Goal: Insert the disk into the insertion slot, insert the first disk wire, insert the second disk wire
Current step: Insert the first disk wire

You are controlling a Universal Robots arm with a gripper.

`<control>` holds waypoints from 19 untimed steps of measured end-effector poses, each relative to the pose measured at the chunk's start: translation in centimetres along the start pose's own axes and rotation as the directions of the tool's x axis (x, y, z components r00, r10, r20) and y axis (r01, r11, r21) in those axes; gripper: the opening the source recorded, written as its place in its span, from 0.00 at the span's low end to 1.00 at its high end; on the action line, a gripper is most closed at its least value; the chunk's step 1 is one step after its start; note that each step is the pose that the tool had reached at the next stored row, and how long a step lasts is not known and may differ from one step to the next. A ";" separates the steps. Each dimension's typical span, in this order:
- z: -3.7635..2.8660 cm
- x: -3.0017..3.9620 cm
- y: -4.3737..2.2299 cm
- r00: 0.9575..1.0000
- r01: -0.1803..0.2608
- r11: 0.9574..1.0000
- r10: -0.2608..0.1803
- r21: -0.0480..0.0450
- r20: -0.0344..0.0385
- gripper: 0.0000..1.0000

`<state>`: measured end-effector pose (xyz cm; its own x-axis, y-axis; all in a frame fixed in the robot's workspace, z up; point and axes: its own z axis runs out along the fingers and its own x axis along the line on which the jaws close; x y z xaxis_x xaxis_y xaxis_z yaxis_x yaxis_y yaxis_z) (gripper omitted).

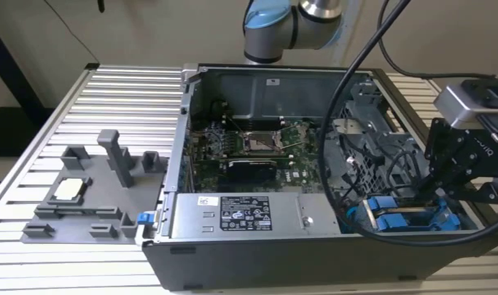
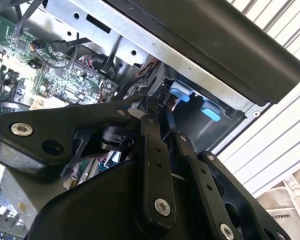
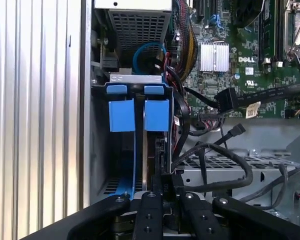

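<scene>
The disk (image 3: pixel 155 150) stands on edge inside the insertion slot (image 3: pixel 101 150), a grey sheet-metal bay at the case's corner near the exterior view's right. Its blue carrier handle ends (image 3: pixel 121 114) sit at the bay's mouth by the power supply, also seen as blue handle ends (image 1: pixel 390 215) and blue handle ends (image 2: pixel 180 93). My black gripper (image 1: pixel 429 196) reaches down into that bay. In both wrist views the gripper (image 3: pixel 165 182) (image 2: pixel 157 107) has its fingers close together on the disk's end away from the handles. Two black wire plugs (image 3: pixel 225 100) (image 3: pixel 237 131) lie loose beside the bay.
The open case holds a green motherboard (image 1: pixel 257 157) with a square socket (image 1: pixel 263 142) and a grey labelled power supply (image 1: pixel 244 215). A thick black cable (image 1: pixel 347 123) loops over the case. A grey fixture block (image 1: pixel 93 196) sits on the slatted table toward the exterior view's left.
</scene>
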<state>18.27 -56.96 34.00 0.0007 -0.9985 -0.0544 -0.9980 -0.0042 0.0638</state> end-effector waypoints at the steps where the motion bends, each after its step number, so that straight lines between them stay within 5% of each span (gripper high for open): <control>1: 0.03 0.00 -0.01 1.000 -0.001 1.000 0.001 0.000 0.000 0.19; 19: 0.62 0.21 -0.04 1.000 -0.023 1.000 0.023 0.001 0.006 0.19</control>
<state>18.27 -57.14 33.37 -0.0221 -0.9980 -0.0587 -0.9978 0.0184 0.0638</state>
